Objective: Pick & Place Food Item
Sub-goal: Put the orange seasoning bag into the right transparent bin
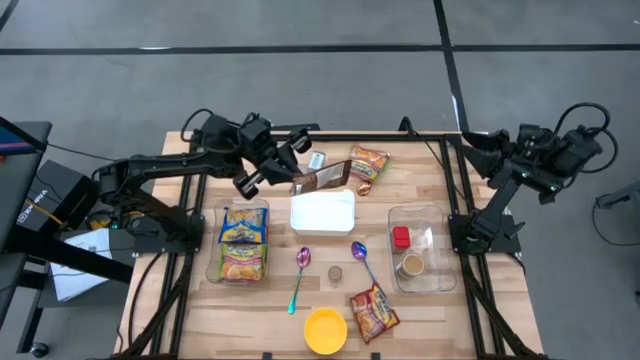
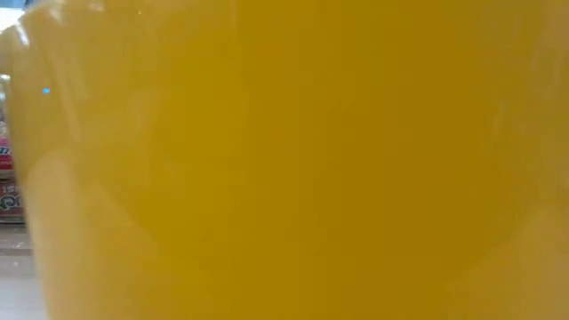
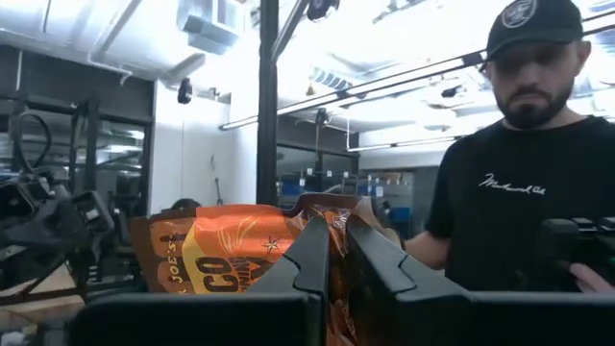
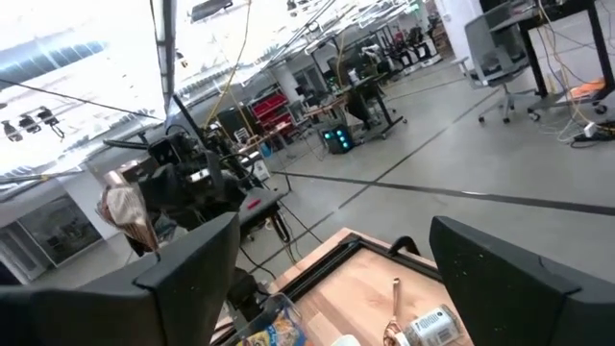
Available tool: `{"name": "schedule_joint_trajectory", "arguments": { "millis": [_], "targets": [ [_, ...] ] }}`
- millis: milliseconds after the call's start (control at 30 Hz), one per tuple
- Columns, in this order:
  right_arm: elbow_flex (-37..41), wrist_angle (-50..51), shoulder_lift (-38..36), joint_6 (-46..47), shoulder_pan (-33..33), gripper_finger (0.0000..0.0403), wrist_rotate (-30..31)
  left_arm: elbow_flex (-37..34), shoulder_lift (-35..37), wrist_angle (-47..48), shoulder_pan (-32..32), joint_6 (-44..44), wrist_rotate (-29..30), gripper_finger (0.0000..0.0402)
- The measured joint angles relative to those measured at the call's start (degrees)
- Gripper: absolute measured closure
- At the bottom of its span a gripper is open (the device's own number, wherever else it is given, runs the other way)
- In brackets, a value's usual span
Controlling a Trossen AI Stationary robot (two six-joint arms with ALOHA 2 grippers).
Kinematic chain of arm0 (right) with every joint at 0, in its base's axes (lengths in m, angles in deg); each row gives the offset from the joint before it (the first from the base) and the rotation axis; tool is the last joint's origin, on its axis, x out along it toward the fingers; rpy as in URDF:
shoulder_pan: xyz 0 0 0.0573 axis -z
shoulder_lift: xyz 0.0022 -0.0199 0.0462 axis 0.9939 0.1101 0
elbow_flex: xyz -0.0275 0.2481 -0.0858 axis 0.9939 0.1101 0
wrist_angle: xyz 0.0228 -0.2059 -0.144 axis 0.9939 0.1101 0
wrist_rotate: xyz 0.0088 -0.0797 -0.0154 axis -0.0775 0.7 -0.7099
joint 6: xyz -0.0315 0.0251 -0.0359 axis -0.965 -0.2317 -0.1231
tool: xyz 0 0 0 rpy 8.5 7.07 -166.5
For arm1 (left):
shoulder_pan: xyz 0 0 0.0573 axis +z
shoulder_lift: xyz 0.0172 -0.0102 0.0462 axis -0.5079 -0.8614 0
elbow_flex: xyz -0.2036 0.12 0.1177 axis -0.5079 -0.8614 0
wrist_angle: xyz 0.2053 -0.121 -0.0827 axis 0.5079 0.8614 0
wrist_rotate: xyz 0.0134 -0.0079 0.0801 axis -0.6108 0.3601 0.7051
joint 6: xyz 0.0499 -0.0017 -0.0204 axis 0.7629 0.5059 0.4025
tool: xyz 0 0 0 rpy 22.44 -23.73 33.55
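Grey concrete floor around a pale wooden slatted table framed in black bars. Held above the far middle of the table: a crinkled brown-and-orange foil snack bag, pinched between the nearly closed fingers of the left gripper; in the left wrist view the same glossy bag squeezed between the two dark fingers, with a person in a black T-shirt and cap behind. Just below the bag, a white rectangular lidded plastic box. To its left, a clear plastic tray holding two yellow-and-blue noodle packets. To its right, a second clear tray with a small red block and a round brown cup inside. Also lying flat: an orange patterned packet at the far edge, another near the front, two iridescent metal spoons, a round yellow plastic bowl filling the low view. Right gripper parked off the table's right edge, fingers spread wide, holding nothing
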Motion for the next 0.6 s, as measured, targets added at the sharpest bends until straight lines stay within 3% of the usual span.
{"name": "schedule_joint_trajectory", "arguments": {
  "millis": [600],
  "targets": [
    [0.0,-0.01,0.14,0.19,0.02,0.0069,-0.02,0.0,0.0,-0.22,-0.36,-0.03,0.62,0.0391]
  ]
}}
